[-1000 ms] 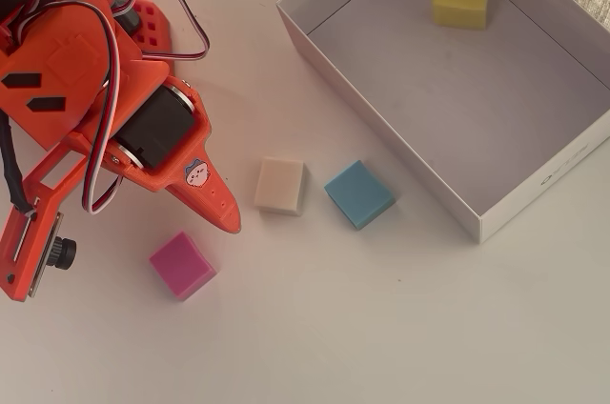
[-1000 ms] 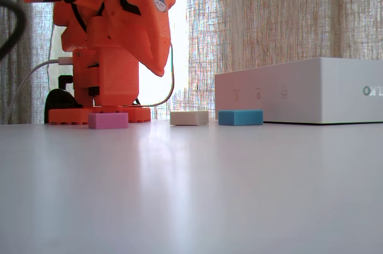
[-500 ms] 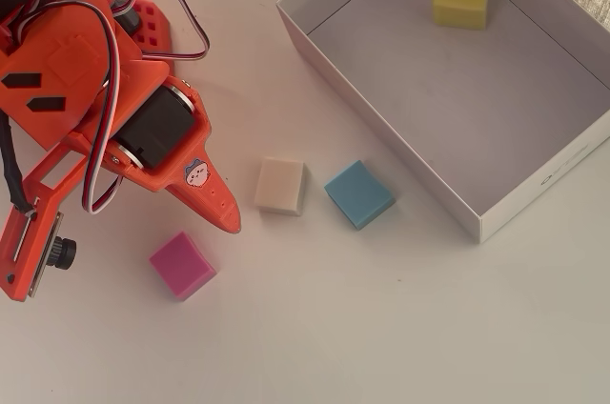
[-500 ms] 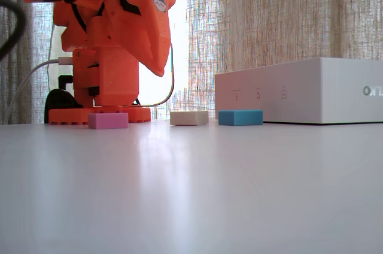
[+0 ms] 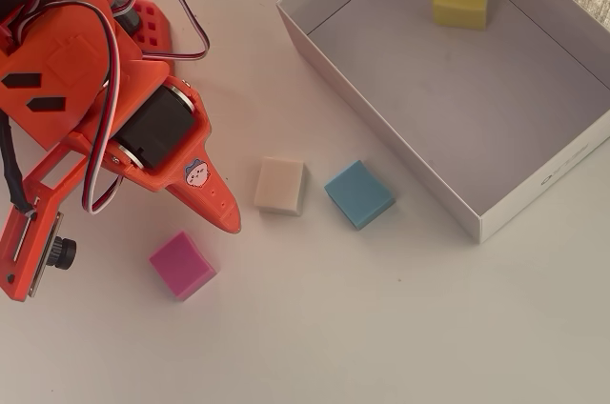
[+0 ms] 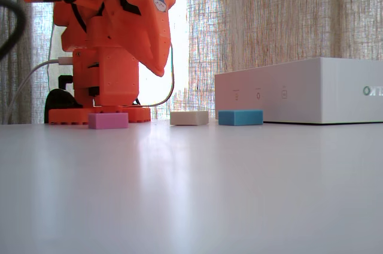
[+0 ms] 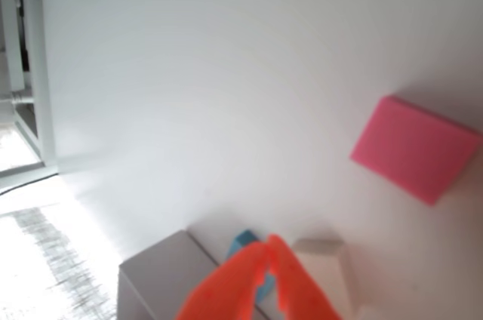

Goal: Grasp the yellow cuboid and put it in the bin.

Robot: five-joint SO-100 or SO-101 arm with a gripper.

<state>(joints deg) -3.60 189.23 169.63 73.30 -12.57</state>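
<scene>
End effector (image 7: 266,248) closed and empty, yellow cuboid (image 5: 459,6) inside bin (image 5: 381,128)

Daylight is pouring in through the curtain (image 6: 281,14) behind the arm (image 6: 114,32) in the fixed view, blowing out the window strip beside it to pure white and backlighting everything. The worktop (image 6: 191,194) there is picking up a soft sheen and going blurry toward the camera. The overhead view is looking evenly lit and sharp, with soft shadows sitting under the blocks and along the inner wall of the bin (image 5: 329,37). The wrist view is running washed out and soft all over; the gripper (image 7: 266,244) is smearing out of focus at the bottom edge, and the lower left corner is glaring white.
</scene>
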